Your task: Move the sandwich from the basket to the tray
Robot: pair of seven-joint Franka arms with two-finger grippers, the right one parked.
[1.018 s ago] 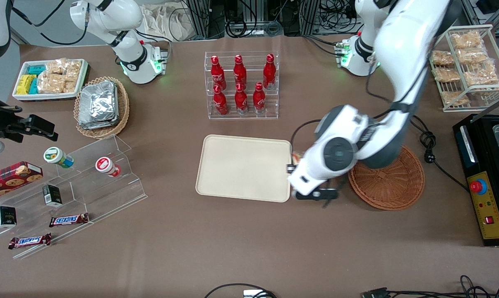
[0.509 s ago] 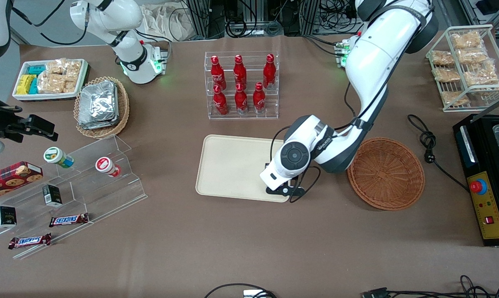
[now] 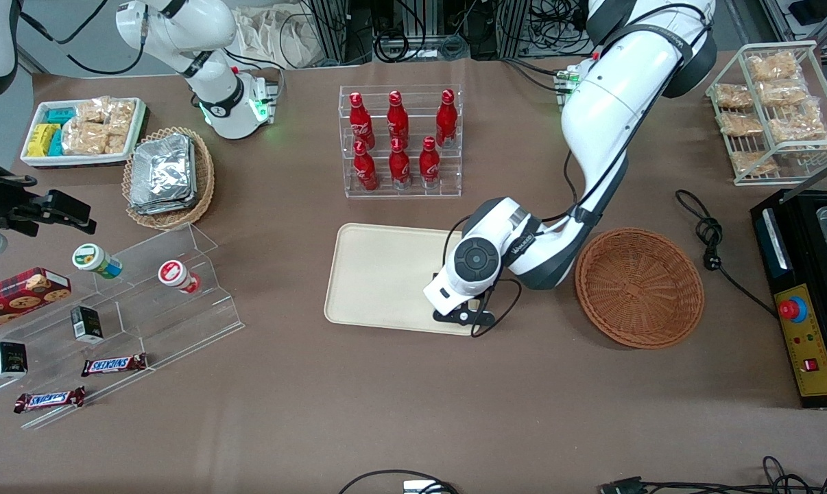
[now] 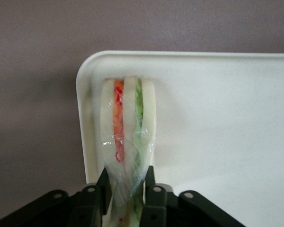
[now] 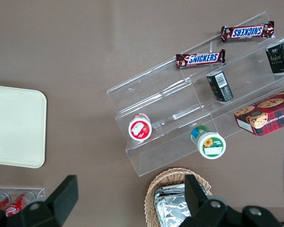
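The tool (image 4: 125,201) holds the sandwich (image 4: 127,142), its two fingers (image 4: 92,198) pinched on the wrapped narrow end, above a corner of the tray (image 4: 217,123). The wedge hangs upright, orange and green layers edge-on; it seems just off the tray floor, though contact is hard to judge. The basket (image 3: 638,288) sits on the desk (image 3: 386,412) beside the tray, toward the working arm's end.

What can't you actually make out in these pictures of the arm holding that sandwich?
- Front view: the sandwich and the claw over the tray are hidden under the arm's own wrist.
- Left wrist view: the sandwich is clear, but its gripped end is cut off by the picture's edge.
- Whether the sandwich touches the tray: cannot tell.
- The basket: shows nothing inside.
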